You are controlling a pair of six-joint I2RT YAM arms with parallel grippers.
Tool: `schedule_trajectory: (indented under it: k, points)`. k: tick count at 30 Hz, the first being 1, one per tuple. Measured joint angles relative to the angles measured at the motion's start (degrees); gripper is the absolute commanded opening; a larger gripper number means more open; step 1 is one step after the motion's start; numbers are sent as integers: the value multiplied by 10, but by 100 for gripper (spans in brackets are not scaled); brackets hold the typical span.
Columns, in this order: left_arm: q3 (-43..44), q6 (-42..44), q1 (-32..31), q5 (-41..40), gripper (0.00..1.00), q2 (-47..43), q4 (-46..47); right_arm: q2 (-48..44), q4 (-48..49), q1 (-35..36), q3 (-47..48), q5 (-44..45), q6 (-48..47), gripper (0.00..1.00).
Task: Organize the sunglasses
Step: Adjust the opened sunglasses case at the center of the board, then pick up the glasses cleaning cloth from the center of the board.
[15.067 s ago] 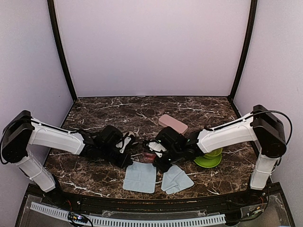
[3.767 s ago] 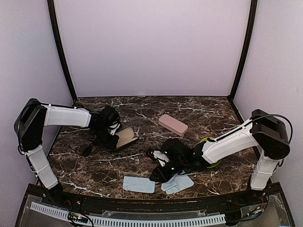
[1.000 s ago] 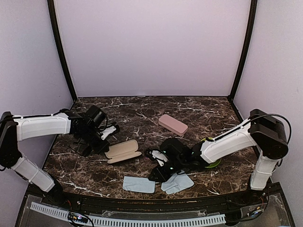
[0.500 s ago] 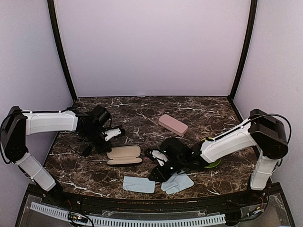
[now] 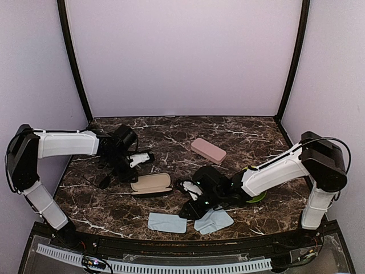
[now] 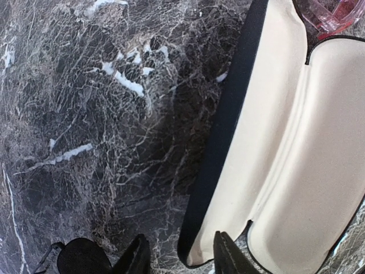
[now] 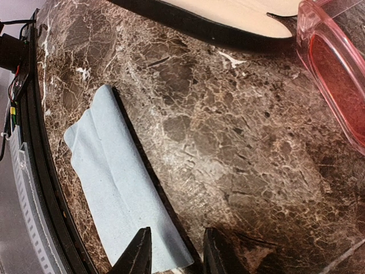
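Observation:
A black hard case [image 5: 151,183] lies open on the marble with its cream lining [image 6: 308,142] up. My left gripper [image 5: 131,176] stands at its left end, and in the left wrist view the left gripper [image 6: 182,260] is open with the case's corner between the fingers. The pink sunglasses [image 7: 336,74] lie just past the case's other end, where a pink rim [image 6: 333,14] shows. A thin dark shape left of the case looks like the black sunglasses [image 5: 105,181]. My right gripper [image 5: 187,211] hangs open low over a cloth's corner.
Two light blue cloths [image 5: 167,222] [image 5: 213,221] lie near the front edge; one cloth [image 7: 120,188] runs beside the black front rail [image 7: 34,131]. A shut pink case [image 5: 208,149] sits mid-table. A green bowl [image 5: 255,195] is behind the right arm.
The left gripper turned the open case and slid it slightly right, towards the pink sunglasses, then opened and let go of it. The right arm has moved a little and opened its gripper.

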Motion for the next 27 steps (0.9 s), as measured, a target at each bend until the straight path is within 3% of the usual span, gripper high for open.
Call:
schedule_trajectory:
  k: [12,19,27]
  points:
    - [0,-32,0,-50,47,-62,31,-12,-21,0,0,11,6,33]
    - [-17,-148,-11,-34,47,-164,43,-23,-52,0,0,25,10,31]
    - [-104,-309,-103,2,47,-228,59,-23,-74,4,7,33,16,27]
